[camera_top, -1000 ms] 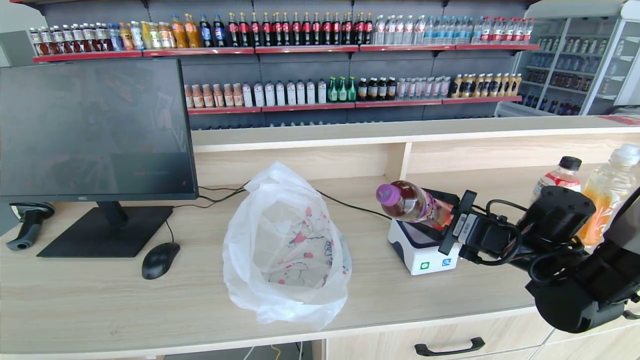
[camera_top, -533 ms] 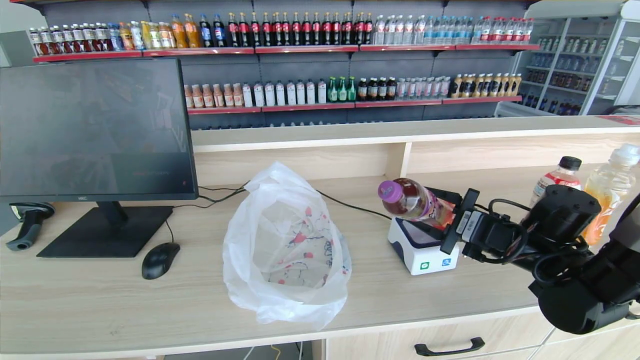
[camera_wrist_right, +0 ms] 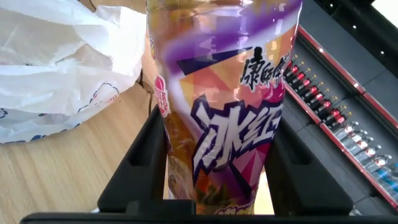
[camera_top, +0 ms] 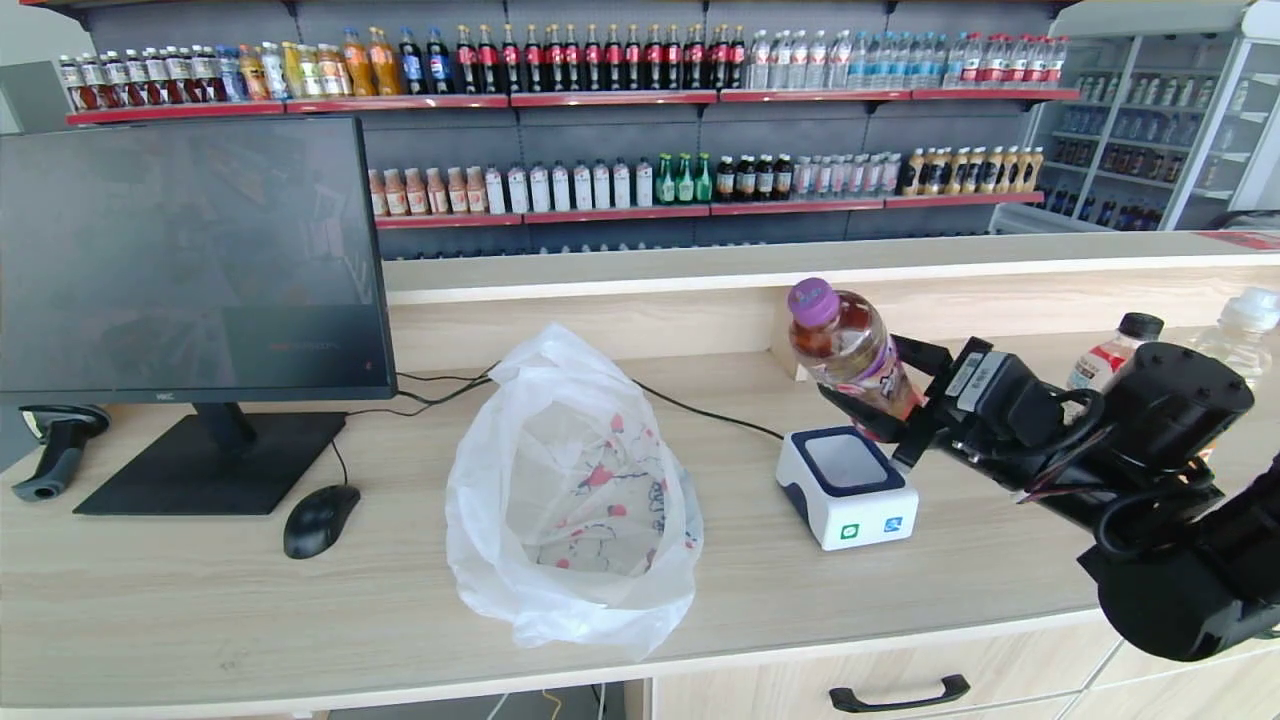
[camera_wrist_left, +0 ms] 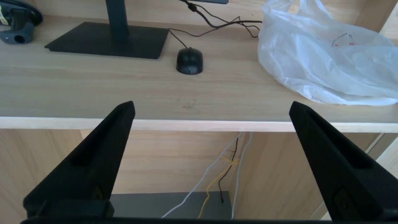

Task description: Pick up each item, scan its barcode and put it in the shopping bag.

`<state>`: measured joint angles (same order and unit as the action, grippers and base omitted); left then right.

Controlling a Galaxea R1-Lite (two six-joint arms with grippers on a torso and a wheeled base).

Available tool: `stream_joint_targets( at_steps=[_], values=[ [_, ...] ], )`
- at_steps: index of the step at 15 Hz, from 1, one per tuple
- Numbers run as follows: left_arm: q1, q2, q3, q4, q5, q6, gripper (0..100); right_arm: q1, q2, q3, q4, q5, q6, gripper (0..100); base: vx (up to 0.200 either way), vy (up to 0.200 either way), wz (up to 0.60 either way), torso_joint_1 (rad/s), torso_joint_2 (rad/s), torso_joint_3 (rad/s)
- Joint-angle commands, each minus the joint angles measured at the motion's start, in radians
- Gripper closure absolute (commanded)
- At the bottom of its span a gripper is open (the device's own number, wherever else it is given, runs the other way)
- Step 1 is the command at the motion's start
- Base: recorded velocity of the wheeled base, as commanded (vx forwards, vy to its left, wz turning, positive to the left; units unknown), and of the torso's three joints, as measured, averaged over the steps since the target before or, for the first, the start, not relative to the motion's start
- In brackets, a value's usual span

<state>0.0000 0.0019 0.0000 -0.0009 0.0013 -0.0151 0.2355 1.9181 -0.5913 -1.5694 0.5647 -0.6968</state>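
Above the scanner (camera_top: 845,487), the bottle (camera_top: 848,345), gripped by the right claw (camera_top: 885,388), has been raised clear, so the bag (camera_top: 570,490) is judged next.

Head cam high, looks fwd/down across counter (camera_top: 200,620) to shelves (camera_top: 600,100). L wrist cam low, off counter's front edge, faces mouse (camera_wrist_left: 189,61), bag (camera_wrist_left: 323,56). R wrist cam v. close on bottle (camera_wrist_right: 224,93); bag in all 3.

Right gripper (camera_top: 887,392) clamped on purple-capped bottle (camera_top: 848,345). Bottle tilted, cap up and toward my left, held above white scanner (camera_top: 846,487), not touching it. Scanner on bench (camera_top: 250,600); open shopping bag (camera_top: 572,490) stands to its left.
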Motion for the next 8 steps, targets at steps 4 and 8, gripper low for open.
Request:
stream_joint_targets(
  at_steps=[4,8],
  values=[
    [-0.002,0.0,0.0,-0.001,0.0,0.001,0,0.189,-0.073,0.008,-0.001,-0.355,0.29,100,0.0,0.0,0.0,0.0,0.0,0.0],
    [0.0,0.0,0.0,-0.001,0.0,0.001,0,0.36,-0.022,-0.104,-0.001,-0.597,0.566,100,0.0,0.0,0.0,0.0,0.0,0.0]
  ],
)
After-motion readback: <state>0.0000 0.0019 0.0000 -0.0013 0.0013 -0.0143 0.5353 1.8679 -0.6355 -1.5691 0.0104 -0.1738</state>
